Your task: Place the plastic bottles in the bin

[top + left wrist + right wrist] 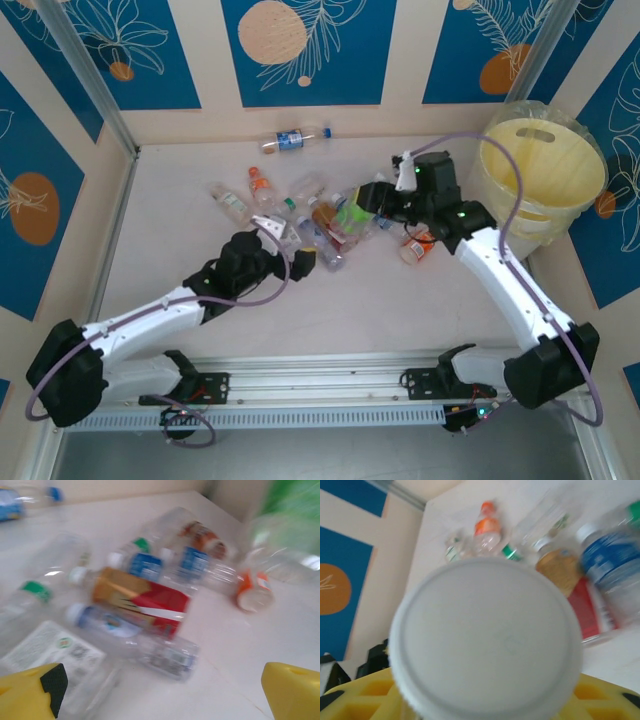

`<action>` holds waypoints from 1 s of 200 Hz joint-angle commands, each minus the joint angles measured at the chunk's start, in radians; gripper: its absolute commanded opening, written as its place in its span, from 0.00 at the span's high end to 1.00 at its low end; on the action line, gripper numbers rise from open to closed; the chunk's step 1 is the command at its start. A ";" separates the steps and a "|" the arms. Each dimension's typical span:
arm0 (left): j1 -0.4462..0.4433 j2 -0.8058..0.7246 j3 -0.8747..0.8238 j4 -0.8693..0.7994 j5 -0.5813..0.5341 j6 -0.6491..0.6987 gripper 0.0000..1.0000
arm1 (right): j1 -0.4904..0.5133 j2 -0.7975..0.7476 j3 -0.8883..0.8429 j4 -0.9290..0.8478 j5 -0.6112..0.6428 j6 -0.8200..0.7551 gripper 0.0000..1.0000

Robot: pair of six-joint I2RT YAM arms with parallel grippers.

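Observation:
Several plastic bottles (312, 215) lie in a heap at the middle of the table. In the left wrist view they show as a red-labelled bottle (150, 600), a blue-labelled bottle (125, 630) and an orange-labelled bottle (252, 587). My left gripper (290, 252) hovers at the heap's near left side. It (162, 697) is open, with bare table between its yellow fingers (30, 695). My right gripper (378, 200) is shut on a green-labelled bottle (352, 214), lifted at the heap's right side. That bottle's white cap (485, 640) faces the right wrist camera. The pale-yellow bin (543, 172) stands at the far right.
One blue-labelled bottle (290, 138) lies alone by the back wall. An orange-labelled bottle (415, 247) rests beside my right forearm. Walls close the table at the back and both sides. Bare tabletop (380, 310) stretches between the heap and the arm bases.

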 commanded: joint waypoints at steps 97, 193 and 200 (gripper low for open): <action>0.136 -0.087 -0.125 0.031 -0.259 -0.277 0.00 | -0.369 -0.162 0.293 0.135 0.475 -0.294 0.53; 0.152 -0.075 -0.151 0.054 -0.222 -0.327 0.00 | -0.632 0.041 0.160 0.229 0.623 -0.220 0.53; 0.151 -0.073 -0.152 0.053 -0.222 -0.333 0.00 | -0.631 0.069 0.171 0.214 0.608 -0.221 0.52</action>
